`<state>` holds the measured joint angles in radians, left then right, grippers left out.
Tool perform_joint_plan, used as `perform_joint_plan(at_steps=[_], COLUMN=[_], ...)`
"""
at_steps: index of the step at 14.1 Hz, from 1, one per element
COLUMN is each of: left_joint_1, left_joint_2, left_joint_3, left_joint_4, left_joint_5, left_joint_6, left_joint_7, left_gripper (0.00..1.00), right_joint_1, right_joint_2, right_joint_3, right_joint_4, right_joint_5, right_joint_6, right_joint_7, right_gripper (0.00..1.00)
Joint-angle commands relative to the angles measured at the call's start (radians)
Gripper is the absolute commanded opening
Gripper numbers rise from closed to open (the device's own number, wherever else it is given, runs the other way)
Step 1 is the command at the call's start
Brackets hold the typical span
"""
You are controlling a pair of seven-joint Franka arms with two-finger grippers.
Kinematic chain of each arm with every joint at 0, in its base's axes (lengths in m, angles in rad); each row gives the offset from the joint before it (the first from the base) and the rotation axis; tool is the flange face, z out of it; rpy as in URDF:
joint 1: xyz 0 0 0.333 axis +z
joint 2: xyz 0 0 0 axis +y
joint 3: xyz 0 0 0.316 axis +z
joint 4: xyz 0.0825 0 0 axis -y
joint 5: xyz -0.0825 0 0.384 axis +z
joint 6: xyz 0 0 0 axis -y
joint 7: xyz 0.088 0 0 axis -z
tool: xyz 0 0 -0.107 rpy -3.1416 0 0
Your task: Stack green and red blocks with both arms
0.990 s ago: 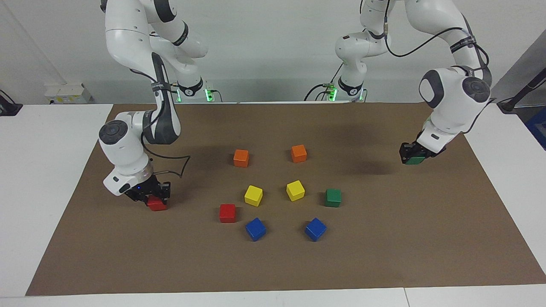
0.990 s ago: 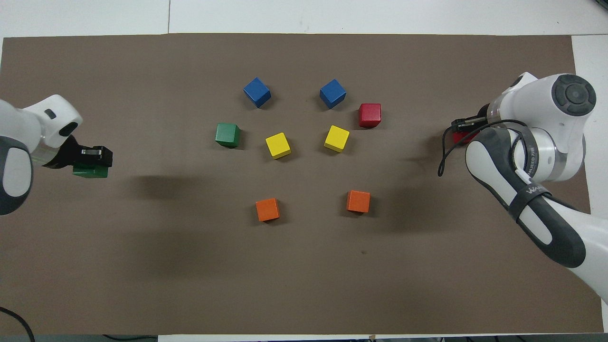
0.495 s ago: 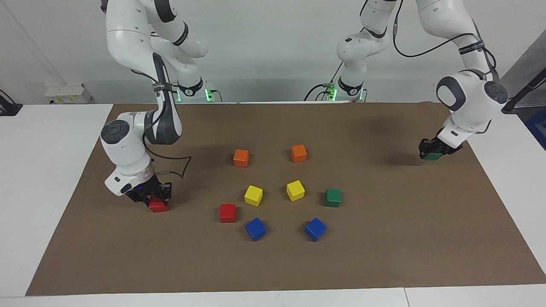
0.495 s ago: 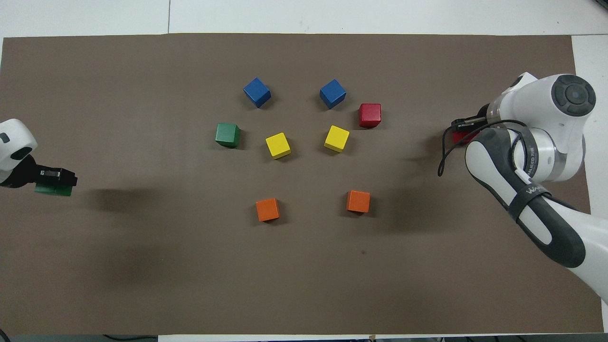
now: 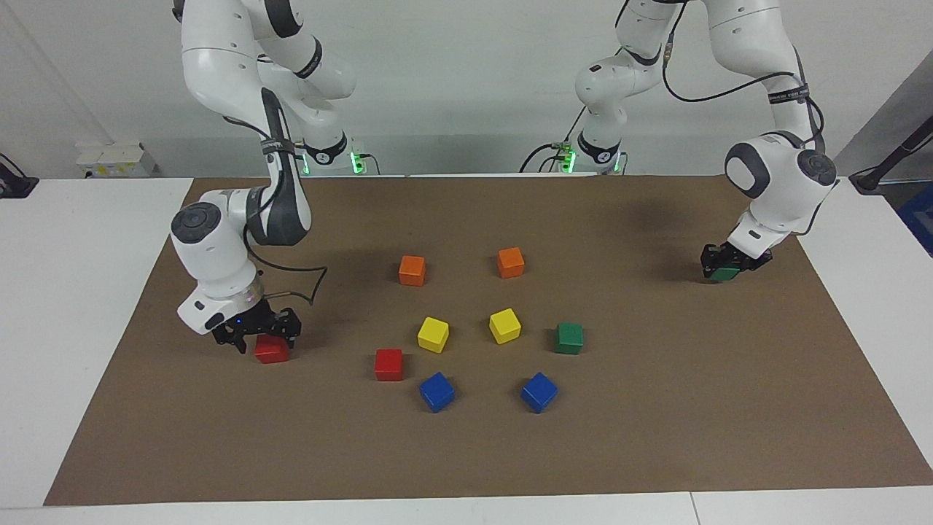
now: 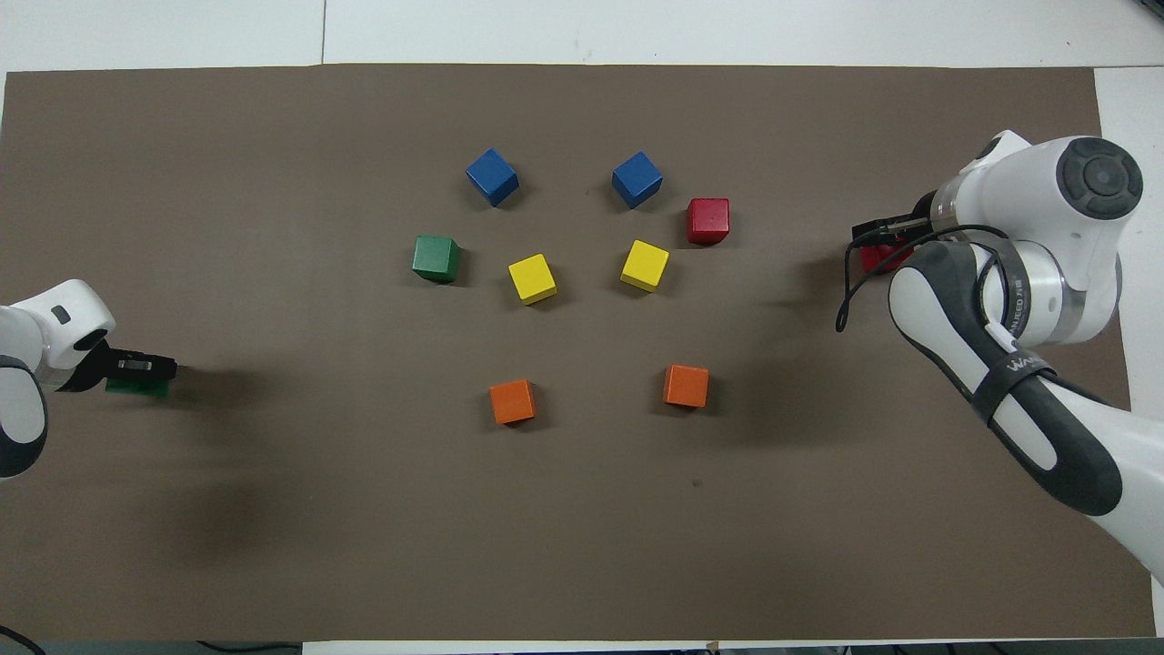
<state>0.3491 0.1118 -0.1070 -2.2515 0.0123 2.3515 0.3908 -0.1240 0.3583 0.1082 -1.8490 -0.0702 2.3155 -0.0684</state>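
Note:
My right gripper (image 5: pixel 256 335) is open just over a red block (image 5: pixel 271 351) that rests on the brown mat (image 5: pixel 656 408) toward the right arm's end; both show in the overhead view, the gripper (image 6: pixel 880 235) and the block (image 6: pixel 877 260). My left gripper (image 5: pixel 726 261) is shut on a green block (image 5: pixel 726 275), low over the mat near the left arm's end; in the overhead view the gripper (image 6: pixel 138 367) partly covers that block (image 6: pixel 136 387). A second red block (image 5: pixel 388 364) and a second green block (image 5: pixel 568 337) lie free near the middle.
Two orange blocks (image 5: pixel 412 270) (image 5: pixel 510 262) lie nearest the robots, two yellow blocks (image 5: pixel 433 334) (image 5: pixel 504 325) in the middle, and two blue blocks (image 5: pixel 436 391) (image 5: pixel 539 391) farthest. The white table (image 5: pixel 87 306) borders the mat at both ends.
My right gripper has opened and let go of the red block, which stays on the mat. My left gripper swung outward with the green block, then came back a little and lower.

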Motion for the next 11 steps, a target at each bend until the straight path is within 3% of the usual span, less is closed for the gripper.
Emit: perform_joint_plan(at_steps=[1, 3, 5, 9, 10, 11], left_joint_1=[0.004, 0.005, 0.01, 0.01, 0.008, 0.008], left_joint_2=[0.009, 0.022, 0.025, 0.031, 0.031, 0.031], left_joint_3=[-0.002, -0.002, -0.002, 0.0, 0.0, 0.0], left_joint_4=[-0.023, -0.023, -0.023, -0.025, -0.028, -0.036], left_joint_5=[-0.015, -0.015, -0.015, -0.015, -0.015, -0.015], left_joint_6=[0.049, 0.058, 0.063, 0.071, 0.081, 0.097], left_joint_7=[0.007, 0.005, 0.006, 0.017, 0.019, 0.019], left_gripper=[0.0, 0.0, 0.0, 0.0, 0.14, 0.64], right_joint_1=[-0.002, 0.041, 0.182, 0.305, 0.334, 0.34], right_joint_2=[-0.045, -0.07, -0.052, 0.045, 0.071, 0.099], right_joint_3=[0.008, 0.021, 0.019, 0.021, 0.019, 0.019], right_joint_4=[0.111, 0.206, 0.357, 0.459, 0.471, 0.487], right_joint_5=[0.006, 0.0, -0.031, -0.074, -0.075, -0.076], right_joint_6=[-0.196, -0.344, -0.495, -0.47, -0.449, -0.423], right_joint_7=[0.002, 0.036, 0.206, 0.41, 0.452, 0.466], right_gripper=[0.99, 0.99, 0.97, 0.95, 0.95, 0.95])
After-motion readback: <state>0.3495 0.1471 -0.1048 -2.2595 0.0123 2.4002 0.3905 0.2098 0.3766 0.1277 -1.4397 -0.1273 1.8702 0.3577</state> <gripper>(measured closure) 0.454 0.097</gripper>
